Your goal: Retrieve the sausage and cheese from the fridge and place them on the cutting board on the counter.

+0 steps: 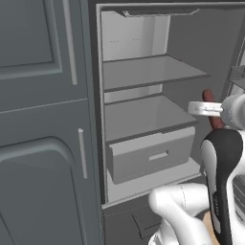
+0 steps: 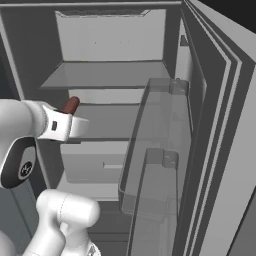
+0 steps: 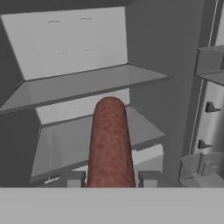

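The fridge (image 1: 143, 72) stands open, with its pale shelves bare. In front of its middle shelf my gripper (image 3: 111, 178) is shut on the sausage (image 3: 110, 144), a reddish-brown cylinder that sticks out past the fingertips. From the left base view the sausage (image 1: 207, 96) pokes above the white hand (image 1: 205, 108) at the fridge's right side. From the right base view the sausage (image 2: 70, 105) juts up at the left, above the gripper (image 2: 75, 121). The cheese, the cutting board and the counter are out of view.
A closed drawer (image 1: 150, 153) sits under the lower shelf. The open fridge door with clear bins (image 2: 160, 130) stands close on the right. A grey panelled cabinet (image 1: 38, 119) with slim handles flanks the fridge on the left.
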Controlling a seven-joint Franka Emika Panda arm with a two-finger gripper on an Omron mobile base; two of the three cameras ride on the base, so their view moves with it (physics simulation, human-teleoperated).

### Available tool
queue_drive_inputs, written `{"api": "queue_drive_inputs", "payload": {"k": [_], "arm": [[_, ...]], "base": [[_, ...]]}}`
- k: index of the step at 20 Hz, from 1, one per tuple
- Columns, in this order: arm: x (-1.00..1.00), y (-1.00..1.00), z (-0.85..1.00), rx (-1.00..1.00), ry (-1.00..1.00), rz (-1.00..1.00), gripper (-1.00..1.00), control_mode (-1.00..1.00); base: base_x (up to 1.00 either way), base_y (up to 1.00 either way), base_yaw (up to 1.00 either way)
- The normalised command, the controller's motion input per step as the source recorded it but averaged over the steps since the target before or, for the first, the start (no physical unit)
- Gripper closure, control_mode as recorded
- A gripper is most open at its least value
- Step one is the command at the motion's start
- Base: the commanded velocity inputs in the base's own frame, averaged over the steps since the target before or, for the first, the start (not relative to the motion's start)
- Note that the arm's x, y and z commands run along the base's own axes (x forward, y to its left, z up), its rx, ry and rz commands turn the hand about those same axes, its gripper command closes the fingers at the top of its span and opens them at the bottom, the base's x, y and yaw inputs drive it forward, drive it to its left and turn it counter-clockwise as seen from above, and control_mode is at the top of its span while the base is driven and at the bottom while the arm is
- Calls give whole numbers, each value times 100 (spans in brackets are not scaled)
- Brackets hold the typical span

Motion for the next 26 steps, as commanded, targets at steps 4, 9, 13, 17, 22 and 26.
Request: {"api": "queue_drive_inputs", "payload": {"k": [4,9,13,17,22,26], "arm": [[0,0,0,0,0,0,100,-100],[0,0,0,0,0,0,100,100],[0,0,0,0,0,0,100,100],[0,0,0,0,0,0,100,100],[0,0,0,0,0,0,100,100],[0,0,0,0,0,0,100,100]], "base": [[0,0,0],[-2,0,0],[-45,0,0],[-85,0,0],[-99,0,0],[-100,16,0]]}}
